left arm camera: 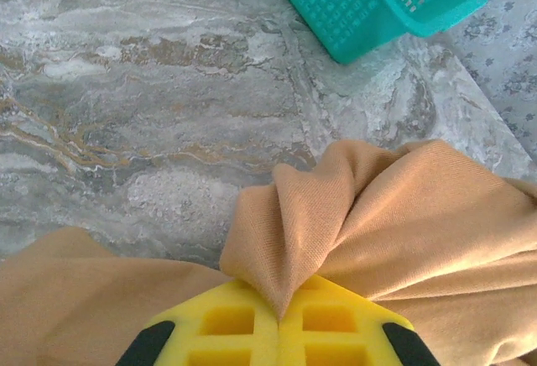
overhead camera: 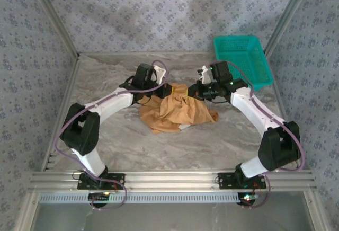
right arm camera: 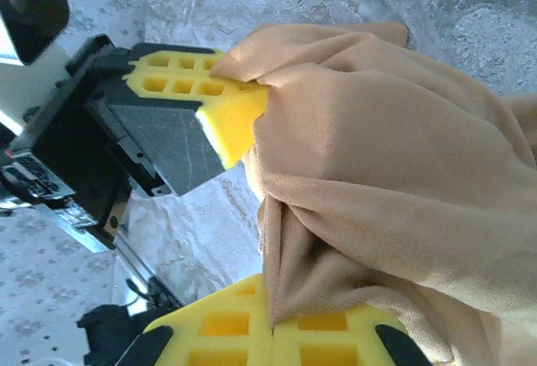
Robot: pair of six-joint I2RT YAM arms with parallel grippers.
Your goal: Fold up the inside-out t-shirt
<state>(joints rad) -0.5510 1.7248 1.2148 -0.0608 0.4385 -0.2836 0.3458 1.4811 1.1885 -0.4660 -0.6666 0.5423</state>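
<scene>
The inside-out t-shirt [overhead camera: 177, 113] is a crumpled tan heap in the middle of the marble table, hanging down from both grippers. My left gripper [overhead camera: 168, 89] is shut on a pinched fold at the shirt's upper left; its yellow pads [left arm camera: 226, 320] meet on the t-shirt [left arm camera: 336, 215]. My right gripper [overhead camera: 195, 90] is shut on the shirt's upper right, close to the left one. In the right wrist view its pads [right arm camera: 226, 332] clamp a fold of the t-shirt [right arm camera: 377, 173], and the left gripper [right arm camera: 239, 89] grips the cloth just beyond.
A teal basket [overhead camera: 242, 60] stands at the back right of the table [overhead camera: 159, 146], also seen as the teal basket [left arm camera: 377, 1] in the left wrist view. Patterned walls and metal frame posts close in the table on three sides.
</scene>
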